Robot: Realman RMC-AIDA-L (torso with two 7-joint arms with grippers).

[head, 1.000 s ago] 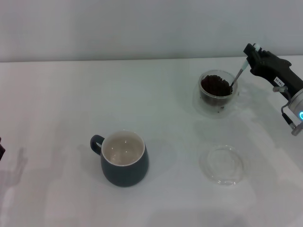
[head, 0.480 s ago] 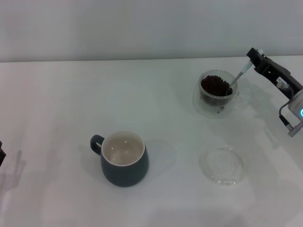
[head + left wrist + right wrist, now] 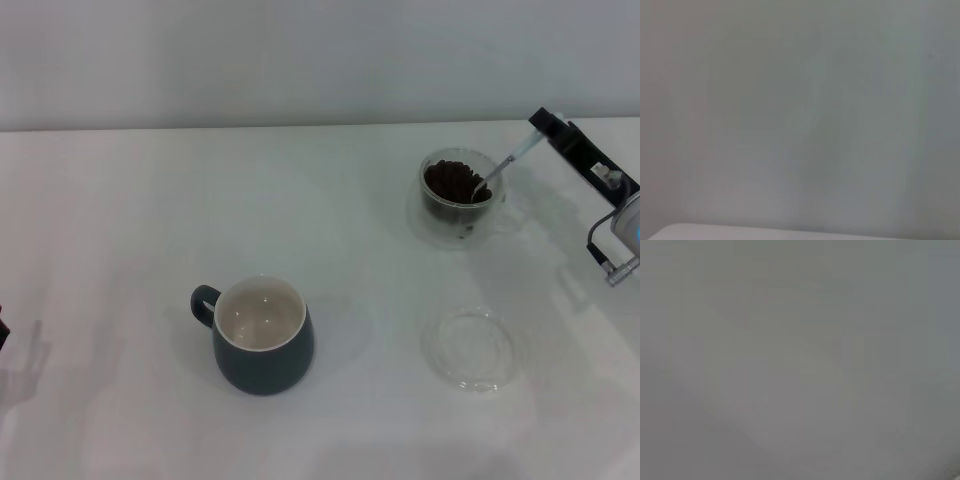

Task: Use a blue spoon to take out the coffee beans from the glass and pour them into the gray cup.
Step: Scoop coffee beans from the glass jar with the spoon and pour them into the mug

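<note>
On the white table (image 3: 150, 200), the glass (image 3: 458, 197) stands toward the far right, filled with dark coffee beans (image 3: 455, 181). The blue spoon (image 3: 502, 169) leans into it at a slant: its metal bowl dips among the beans at the glass's right side, and its pale handle rises up and to the right, out over the rim. The right claw (image 3: 541, 124) is clamped on the top end of that handle, just beyond the glass on its far right side, with the dark arm running off toward the right edge of the head view.

The gray cup (image 3: 261, 335) sits well apart from the glass, nearer the robot and to the left, upright, its loop handle pointing left and its cream inside showing no beans. A flat clear glass saucer (image 3: 471, 348) lies on the table to the cup's right, nearer the robot than the glass.

The left claw is hardly visible, only a dark sliver at the head view's left edge, so whether it is apart or together cannot be told. Both wrist views show only a plain pale surface.
</note>
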